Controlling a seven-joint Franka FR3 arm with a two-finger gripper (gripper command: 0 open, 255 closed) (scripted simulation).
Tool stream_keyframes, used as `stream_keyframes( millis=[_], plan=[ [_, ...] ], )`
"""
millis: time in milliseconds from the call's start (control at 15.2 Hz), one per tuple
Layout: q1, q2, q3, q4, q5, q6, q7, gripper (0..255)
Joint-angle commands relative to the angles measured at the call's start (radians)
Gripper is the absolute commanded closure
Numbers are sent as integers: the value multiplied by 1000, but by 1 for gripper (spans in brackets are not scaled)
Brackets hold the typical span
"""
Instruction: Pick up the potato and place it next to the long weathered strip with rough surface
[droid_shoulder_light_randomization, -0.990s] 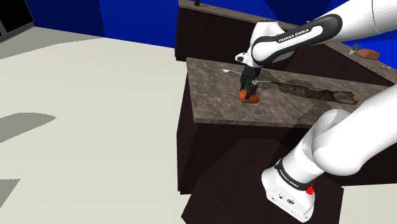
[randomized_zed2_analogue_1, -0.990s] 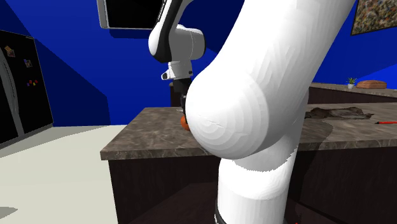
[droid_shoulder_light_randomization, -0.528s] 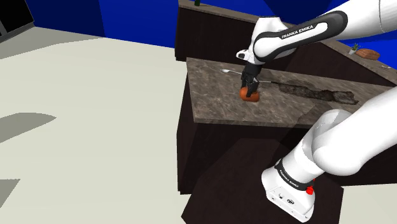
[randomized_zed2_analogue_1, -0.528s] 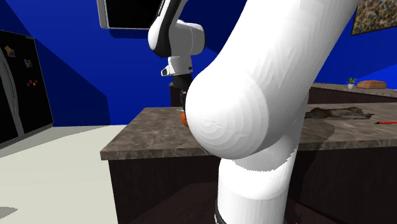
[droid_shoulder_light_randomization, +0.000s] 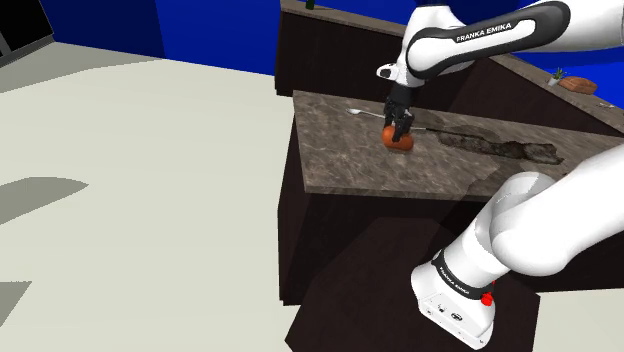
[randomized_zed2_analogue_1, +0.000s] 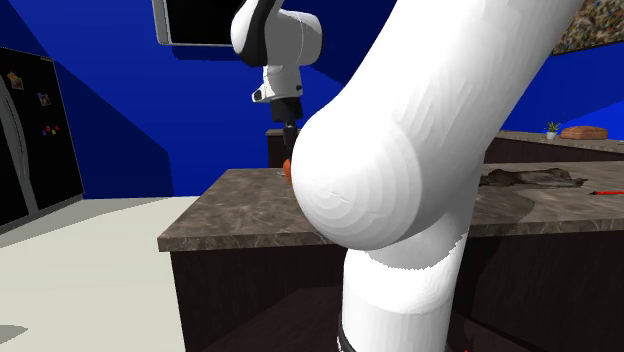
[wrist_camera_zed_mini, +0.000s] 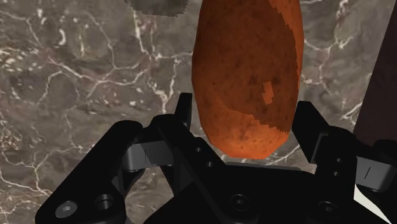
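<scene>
Dark marbled counter (droid_shoulder_light_randomization: 335, 165), blue walls (droid_shoulder_light_randomization: 200, 30). Tool (droid_shoulder_light_randomization: 398, 126) is clamped across the orange-brown potato (wrist_camera_zed_mini: 248, 70) mid-body. It looks firm and probably light, but that rounded skin could slip.

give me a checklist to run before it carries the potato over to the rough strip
1. Grip: gripper fingers clasp the potato from both sides: ok.
2. Potato clear of the counter: cannot tell.
3. Rough strip lies on the same counter, toward the shoulder view's right of the potato: ok.
4. Bare counter along the strip's near side for the drop: ok.
5. Thin pale utensil lies close to the potato, possibly under the path: cannot tell.
</scene>
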Motion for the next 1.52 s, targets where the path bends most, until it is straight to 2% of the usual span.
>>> stream_keyframes(
  millis=[0,924,1452],
  plan=[
    [-1,-16,5,15,-1,-31,0,255],
    [1,-77,39,147,9,-222,-8,255],
    [-110,-234,-54,54,-112,-252,-145,255]
  ],
)
